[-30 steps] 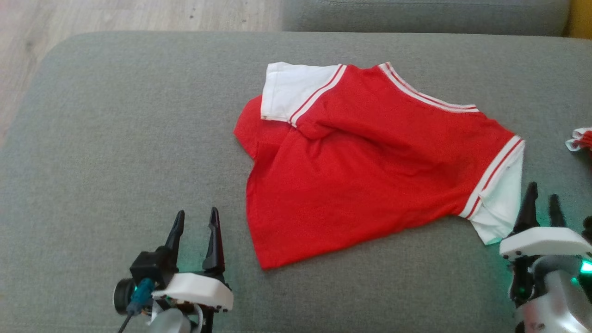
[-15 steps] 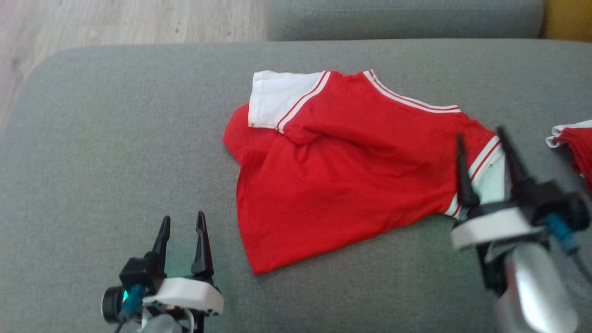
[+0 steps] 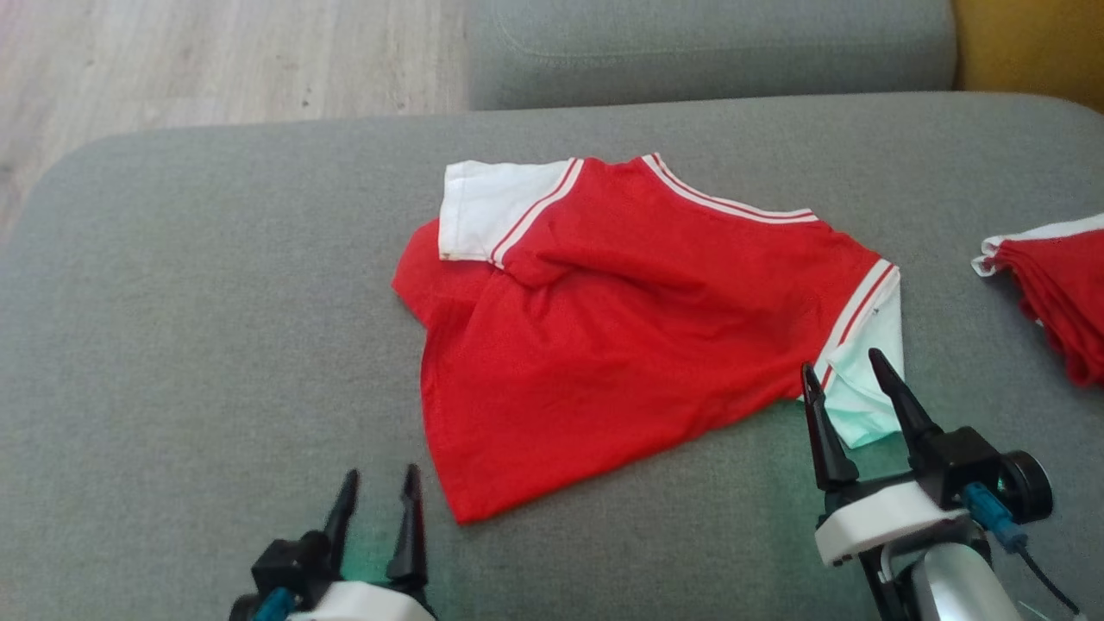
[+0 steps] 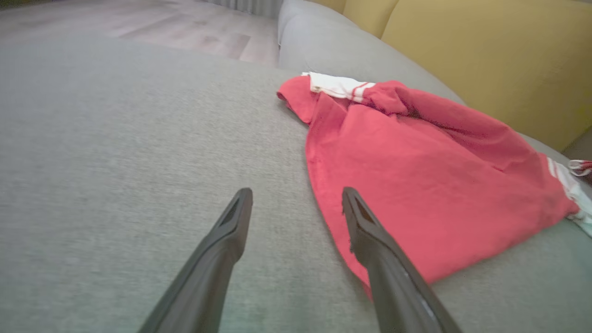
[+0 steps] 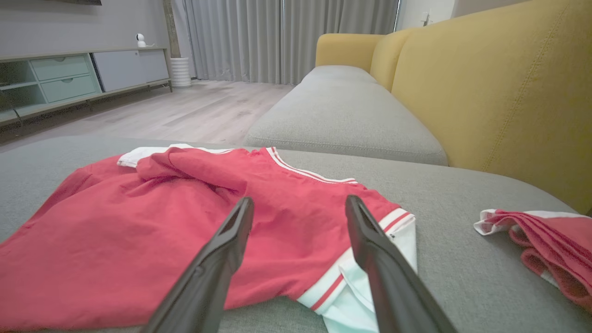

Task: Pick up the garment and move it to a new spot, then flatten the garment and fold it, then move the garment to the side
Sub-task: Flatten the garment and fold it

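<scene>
Grey woven cushion [image 3: 216, 302] spans the view, with pale wood floor [image 3: 216, 60] beyond its far left edge. Left gripper [image 3: 382, 471] hangs low, its 2 fingers spread and empty, just beside the hem. Mid-cushion lies the shirt [image 3: 621, 345], red knit, rumpled, with white striped sleeves. Right gripper [image 3: 841, 360] is spread and empty at the near sleeve. Another red garment [image 3: 1056, 285] lies far right, apart, below a yellow backrest [image 3: 1026, 43].

Living room, yellow sofa [image 5: 508, 92], curtains [image 5: 286, 37], sideboard [image 5: 69, 76]

No legible text or labels
</scene>
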You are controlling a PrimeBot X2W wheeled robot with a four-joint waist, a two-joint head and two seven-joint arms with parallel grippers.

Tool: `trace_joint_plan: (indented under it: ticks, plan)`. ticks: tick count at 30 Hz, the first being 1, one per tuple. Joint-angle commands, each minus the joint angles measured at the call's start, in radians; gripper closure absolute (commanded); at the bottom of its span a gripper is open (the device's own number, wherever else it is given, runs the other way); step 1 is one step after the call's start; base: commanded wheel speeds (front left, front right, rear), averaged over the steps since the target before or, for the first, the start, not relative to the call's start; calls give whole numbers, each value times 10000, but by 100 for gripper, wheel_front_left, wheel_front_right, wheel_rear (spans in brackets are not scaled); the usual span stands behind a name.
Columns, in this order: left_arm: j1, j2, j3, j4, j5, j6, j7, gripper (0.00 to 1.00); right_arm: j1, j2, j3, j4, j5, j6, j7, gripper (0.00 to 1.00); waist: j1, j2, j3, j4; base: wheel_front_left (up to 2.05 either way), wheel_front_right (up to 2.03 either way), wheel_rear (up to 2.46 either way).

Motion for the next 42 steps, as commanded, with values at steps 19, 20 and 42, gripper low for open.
trace_joint_plan:
  ticks: [19,20,42]
  plan:
    - [-3237,43,152,2132,188,-798,-53,0,-1107,-31,423,-158,146,35,-65,0,1,0,1429,-1177,0,0,0]
    - [-3354,43,249,2269,303,-738,-53,0,-1134,-31,422,-163,151,35,-65,0,1,0,1483,-1211,0,0,0]
    - [-5010,390,824,3646,1707,-658,-53,100,-1497,-31,566,-243,452,35,-65,0,1,0,1938,-1297,0,0,0]
